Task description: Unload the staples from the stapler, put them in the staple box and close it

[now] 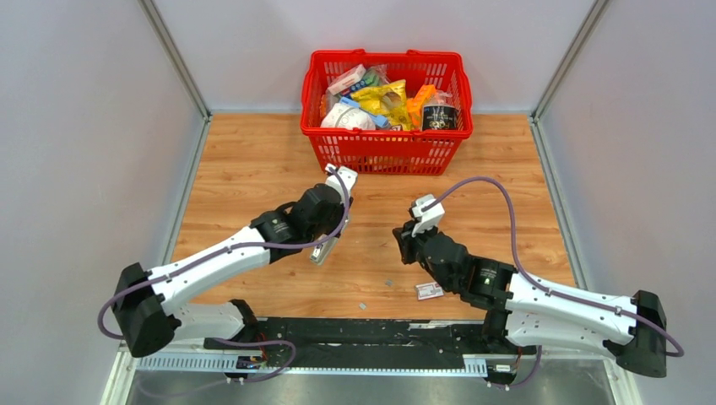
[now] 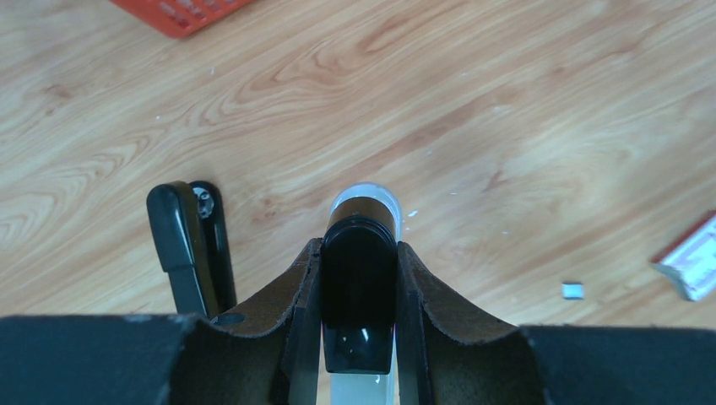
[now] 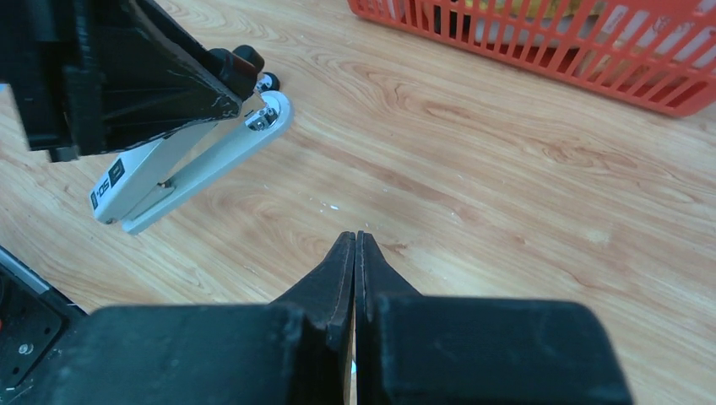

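Grips the stapler point(image 3: 198, 160) in the left end effector point(image 2: 359, 253) over the table point(image 1: 253, 160), with right end effector point(image 3: 355, 249) pinched empty and loose staples point(image 1: 388, 282) near-right; risks slipping if tilted, scattering more.

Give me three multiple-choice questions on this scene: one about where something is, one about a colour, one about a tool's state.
1. Where on the table is the basket? A near edge; B far edge, middle; C left corner.
2. The stapler has a body that is: A white; B blue; C green.
3. The right tool is: A wide open; B shut on the stapler; C shut, holding nothing.
B, it stands centred at the far edge; A, the right wrist view shows it white; C, its fingers meet with nothing between.
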### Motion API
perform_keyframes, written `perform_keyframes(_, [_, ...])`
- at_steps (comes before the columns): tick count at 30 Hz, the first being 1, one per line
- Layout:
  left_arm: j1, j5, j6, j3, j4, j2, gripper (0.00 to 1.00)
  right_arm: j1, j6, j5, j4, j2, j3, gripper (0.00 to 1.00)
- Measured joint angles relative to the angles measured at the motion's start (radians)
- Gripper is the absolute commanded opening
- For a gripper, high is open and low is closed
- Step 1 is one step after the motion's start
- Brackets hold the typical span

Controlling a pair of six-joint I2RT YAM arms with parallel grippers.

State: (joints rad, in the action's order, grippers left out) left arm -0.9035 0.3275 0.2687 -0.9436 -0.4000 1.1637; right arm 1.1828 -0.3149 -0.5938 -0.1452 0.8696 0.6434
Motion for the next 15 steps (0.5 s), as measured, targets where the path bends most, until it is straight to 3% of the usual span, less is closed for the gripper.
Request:
perform_keyframes(7, [0.011,0.071,-0.026,0.0,0.029,0.134,0.0,-0.002,-0.013,0.027,-0.014,-0.002,-0.023,0.0])
perform_keyframes(15, [0.128,0.046,-0.023,0.023,0.099,0.219,0.0,-0.002,-0.028,0.084,0.003,0.031,-0.026,0.0])
